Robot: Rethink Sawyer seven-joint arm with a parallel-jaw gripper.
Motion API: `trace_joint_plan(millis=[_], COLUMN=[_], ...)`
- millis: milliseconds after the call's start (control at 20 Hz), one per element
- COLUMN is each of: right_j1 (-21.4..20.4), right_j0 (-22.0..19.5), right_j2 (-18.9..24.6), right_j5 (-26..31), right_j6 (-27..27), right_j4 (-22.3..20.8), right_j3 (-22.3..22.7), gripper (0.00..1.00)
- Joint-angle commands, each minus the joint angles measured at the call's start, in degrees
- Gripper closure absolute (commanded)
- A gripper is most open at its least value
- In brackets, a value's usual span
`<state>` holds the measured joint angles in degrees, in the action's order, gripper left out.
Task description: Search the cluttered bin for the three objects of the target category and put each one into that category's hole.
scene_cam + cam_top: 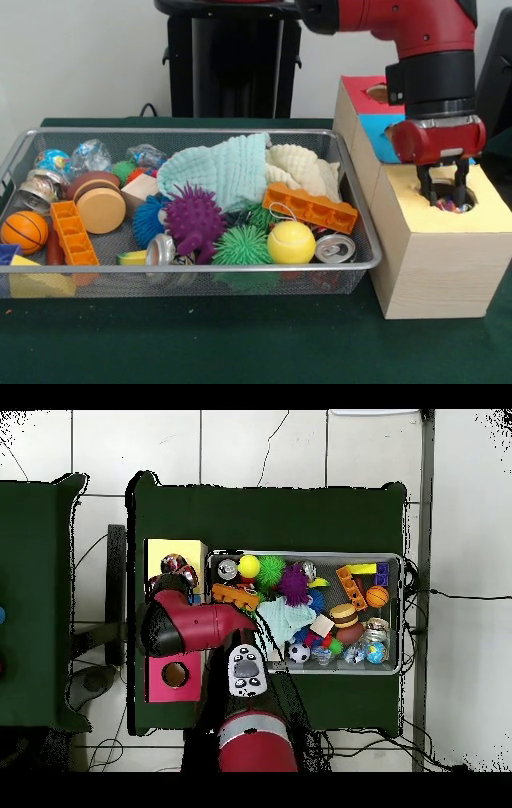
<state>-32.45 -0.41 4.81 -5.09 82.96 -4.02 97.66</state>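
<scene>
The wire-mesh bin (240,267) sits on the green table, full of toys; it also shows in the overhead view (402,614). To its right stands the yellow-topped wooden box (488,210) with its round hole (474,198). My gripper (445,194) hangs tilted down with its fingertips inside the hole, fingers apart. A white piece printed with red and blue patches (450,206) lies in the hole between and below the tips. In the overhead view the printed piece (178,568) shows in the yellow box's hole, and the arm covers the gripper. No printed piece shows in the bin.
In the bin lie a mint-green towel (220,168), a cream towel (304,166), an orange brick (310,206), a yellow tennis ball (290,242), a purple spiky ball (194,220) and a small basketball (24,230). The blue-topped box (379,132) and red-topped box (362,96) stand behind the yellow one.
</scene>
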Motion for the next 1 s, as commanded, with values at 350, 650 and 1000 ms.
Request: trace_joint_plan(millis=[350, 650, 1000], right_j1=[-5.83, -6.29, -6.49], right_j0=[0.41, -1.74, -3.64], right_j2=[-0.14, 1.67, 3.08], right_j5=[25.91, 28.80, 30.18], right_j6=[-0.90, -1.90, -1.70], right_j4=[-4.62, -6.71, -7.91], right_j3=[-1.99, -4.09, -4.97], gripper=[0.00, 0.00, 0.00])
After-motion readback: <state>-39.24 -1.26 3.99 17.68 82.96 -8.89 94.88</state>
